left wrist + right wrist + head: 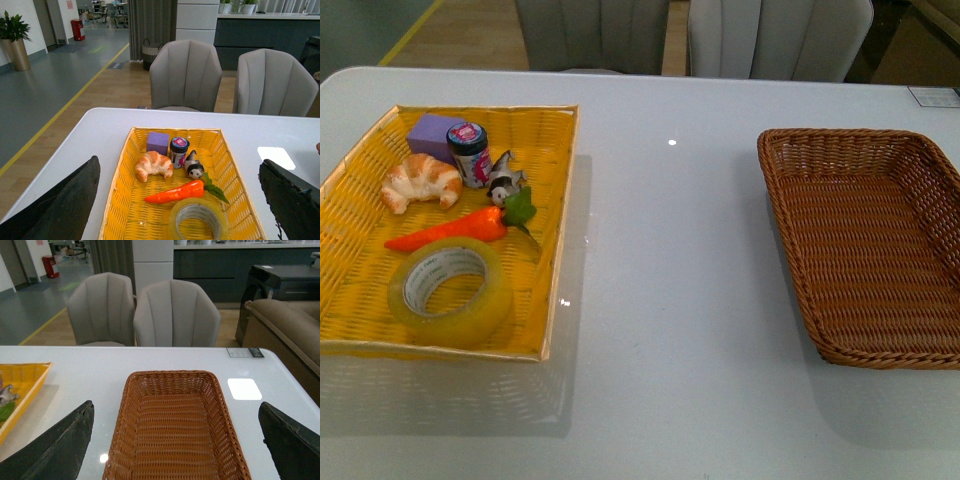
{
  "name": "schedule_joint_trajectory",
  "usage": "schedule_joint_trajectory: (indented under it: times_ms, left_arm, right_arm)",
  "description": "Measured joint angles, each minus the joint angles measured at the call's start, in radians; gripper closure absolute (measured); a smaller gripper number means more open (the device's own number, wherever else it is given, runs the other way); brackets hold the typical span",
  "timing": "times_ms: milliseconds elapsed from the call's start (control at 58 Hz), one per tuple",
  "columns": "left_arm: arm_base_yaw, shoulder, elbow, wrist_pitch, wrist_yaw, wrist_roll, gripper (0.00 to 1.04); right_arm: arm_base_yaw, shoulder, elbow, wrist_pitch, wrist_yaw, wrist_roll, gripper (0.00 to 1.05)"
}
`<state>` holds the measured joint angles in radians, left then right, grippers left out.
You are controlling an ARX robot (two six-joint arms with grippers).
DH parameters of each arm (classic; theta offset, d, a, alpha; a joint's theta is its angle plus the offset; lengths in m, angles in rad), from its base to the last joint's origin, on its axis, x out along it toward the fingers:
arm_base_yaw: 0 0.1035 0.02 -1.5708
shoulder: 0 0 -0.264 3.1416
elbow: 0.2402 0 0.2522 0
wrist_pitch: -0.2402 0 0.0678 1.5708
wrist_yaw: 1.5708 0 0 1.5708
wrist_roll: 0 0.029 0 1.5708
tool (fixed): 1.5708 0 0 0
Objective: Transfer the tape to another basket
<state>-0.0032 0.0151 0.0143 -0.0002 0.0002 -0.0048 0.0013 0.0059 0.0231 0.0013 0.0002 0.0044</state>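
Inside the yellow tray (pixel 355 300), the tape (pixel 455 318) lies flat, hole upward; left pincer (pixel 180 160) and right pincer (pixel 176 404) gape.

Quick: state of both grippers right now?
Left gripper: open, holding nothing.
Right gripper: open, holding nothing.

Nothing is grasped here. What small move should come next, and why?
Probably lower the left end effector toward the tape. Its jaws stand wide open and hold nothing, and its camera looks down into the yellow tray. The tape lies flat at the tray's end nearest the robot, beside the carrot. The basket is empty.
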Motion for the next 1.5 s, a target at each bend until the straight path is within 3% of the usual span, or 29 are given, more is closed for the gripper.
schedule_joint_trajectory:
  times_ms: [621,707,776,983,1103,1259,1500]
  left_arm:
    - [0.002,0.002,0.000,-0.002,0.007,-0.002,0.09]
    - [0.086,0.183,0.115,-0.243,0.298,-0.054,0.09]
    - [0.097,0.394,0.174,-0.217,0.393,-0.065,0.09]
    - [0.069,1.014,0.311,0.253,0.299,-0.048,0.09]
    - [0.042,1.363,0.406,0.442,0.234,-0.017,0.09]
    - [0.024,1.807,0.551,0.511,0.172,0.023,0.09]
    - [0.034,2.023,0.675,0.517,0.131,0.043,0.09]
  right_arm:
    - [0.000,0.000,0.000,0.000,0.000,0.000,0.09]
    - [0.000,0.000,0.000,0.000,0.001,0.000,0.09]
    - [0.000,0.000,0.000,0.000,0.000,0.000,0.09]
    - [0.000,0.000,0.000,0.000,0.000,0.000,0.09]
    - [0.000,0.000,0.000,0.000,-0.001,0.000,0.09]
    - [0.000,0.000,0.000,0.000,0.000,0.000,0.09]
    - [0.000,0.000,0.000,0.000,0.000,0.000,0.09]
